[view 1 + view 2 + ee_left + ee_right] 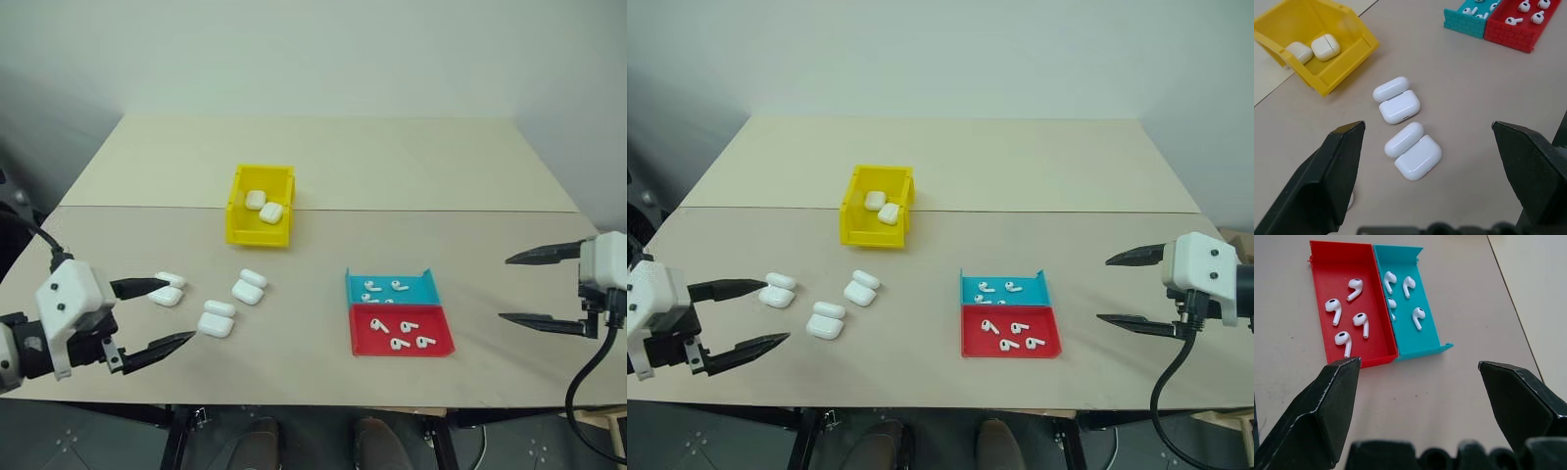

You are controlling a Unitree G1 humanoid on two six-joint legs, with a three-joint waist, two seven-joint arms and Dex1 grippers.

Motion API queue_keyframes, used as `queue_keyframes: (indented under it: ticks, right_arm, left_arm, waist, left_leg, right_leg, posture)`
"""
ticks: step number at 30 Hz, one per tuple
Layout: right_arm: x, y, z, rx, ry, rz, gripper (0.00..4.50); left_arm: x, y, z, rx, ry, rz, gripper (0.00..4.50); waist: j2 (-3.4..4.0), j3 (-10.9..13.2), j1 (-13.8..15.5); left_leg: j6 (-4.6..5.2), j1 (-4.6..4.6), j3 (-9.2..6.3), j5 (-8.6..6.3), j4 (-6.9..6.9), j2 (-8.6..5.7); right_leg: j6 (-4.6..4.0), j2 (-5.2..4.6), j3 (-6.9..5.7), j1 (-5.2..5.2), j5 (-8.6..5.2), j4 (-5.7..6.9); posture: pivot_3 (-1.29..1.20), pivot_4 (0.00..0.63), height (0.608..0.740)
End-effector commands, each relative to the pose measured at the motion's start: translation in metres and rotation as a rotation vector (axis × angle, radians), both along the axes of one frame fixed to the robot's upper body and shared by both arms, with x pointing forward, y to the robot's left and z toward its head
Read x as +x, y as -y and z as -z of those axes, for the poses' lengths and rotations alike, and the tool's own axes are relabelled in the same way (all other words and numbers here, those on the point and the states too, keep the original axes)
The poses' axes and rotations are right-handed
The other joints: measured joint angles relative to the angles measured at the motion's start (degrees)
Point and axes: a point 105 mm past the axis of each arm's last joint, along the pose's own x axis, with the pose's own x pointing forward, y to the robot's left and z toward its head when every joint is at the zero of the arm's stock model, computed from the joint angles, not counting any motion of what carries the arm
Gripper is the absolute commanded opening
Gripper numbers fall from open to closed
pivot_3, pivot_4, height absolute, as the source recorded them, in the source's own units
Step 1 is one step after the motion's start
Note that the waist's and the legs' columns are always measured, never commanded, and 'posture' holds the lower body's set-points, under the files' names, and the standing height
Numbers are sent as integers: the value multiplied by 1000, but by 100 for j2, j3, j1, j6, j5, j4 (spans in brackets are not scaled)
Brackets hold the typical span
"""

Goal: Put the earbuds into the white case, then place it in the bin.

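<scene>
Three white cases lie open on the near left of the table: one at the left (pixel 168 289), one in the middle (pixel 249 286) and one nearest the front (pixel 217 319). My left gripper (pixel 179 311) hangs open beside the left and front cases, holding nothing. Past them stands the yellow bin (pixel 257 235) with two closed white cases (pixel 263 206) inside. The earbuds lie in two shallow trays, several in the red one (pixel 1355 288) and several in the teal one (pixel 1418 316). Right of those trays my right gripper (pixel 505 288) is open and empty.
The teal tray (pixel 416 289) and the red tray (pixel 402 352) sit side by side at centre right, near the front edge. The table is two tan boards joined by a seam beneath the bin. A wall rises behind the far edge.
</scene>
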Motion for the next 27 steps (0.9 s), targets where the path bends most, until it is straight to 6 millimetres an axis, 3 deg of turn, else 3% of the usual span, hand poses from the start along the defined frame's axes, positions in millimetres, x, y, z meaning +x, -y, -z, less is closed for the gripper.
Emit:
queue_keyframes:
  ticks: [1,5,16,23,27]
  right_arm:
    - [-2,0,-12,-30,58,-19,4456]
    - [-2,1,-12,-33,60,-14,4456]
    - [3,3,-9,-47,64,-3,4456]
    - [-5,6,-5,-36,19,23,4456]
    - [-5,3,8,-19,-14,31,4456]
  left_arm:
    - [-2,0,-7,22,9,9,4500]
    - [4,0,-14,-17,52,-57,4500]
    - [8,-9,-12,140,68,-245,4500]
    - [-5,-24,-5,198,-226,-489,4500]
    - [18,-45,-4,202,-348,-632,4500]
  waist:
    - [0,1,1]
    - [-2,9,2]
    - [-9,18,3]
    - [-14,21,17]
    - [-16,25,16]
  left_leg:
    - [0,0,1,0,0,0]
    - [0,-3,-1,0,0,1]
    - [0,-1,-2,0,0,0]
    - [0,-2,-12,0,0,-1]
    - [-1,4,-19,0,0,-5]
  right_leg:
    - [0,0,0,0,0,0]
    - [2,0,1,-1,-1,-2]
    - [2,1,3,1,0,0]
    - [10,7,3,0,-4,6]
    - [12,18,3,2,-8,15]
  posture:
    - [0,150,740]
    - [0,150,740]
    - [0,150,740]
    - [0,150,740]
    - [0,150,740]
